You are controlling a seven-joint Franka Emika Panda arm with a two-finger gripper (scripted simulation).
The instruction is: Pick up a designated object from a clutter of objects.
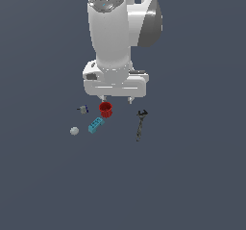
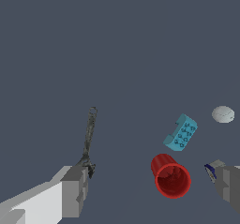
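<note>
The designated object, a small red ribbed cup (image 1: 105, 109) (image 2: 171, 176), stands on the floor with its open mouth up, in the clutter of objects. My gripper (image 1: 116, 99) (image 2: 151, 185) hangs high above it, open and holding nothing. In the exterior view the cup sits under the finger on that view's left. In the wrist view it lies between the two fingers (image 2: 72, 192), closer to one than the other, with gaps on both sides.
A light-blue studded brick (image 1: 95, 125) (image 2: 181, 132) lies close to the cup. A grey ball (image 1: 74, 131) (image 2: 223, 114) rests beyond it. A tiny grey-blue piece (image 1: 83, 109) (image 2: 212, 169) sits by one finger. A dark slender tool (image 1: 141, 124) (image 2: 89, 136) lies on the other side.
</note>
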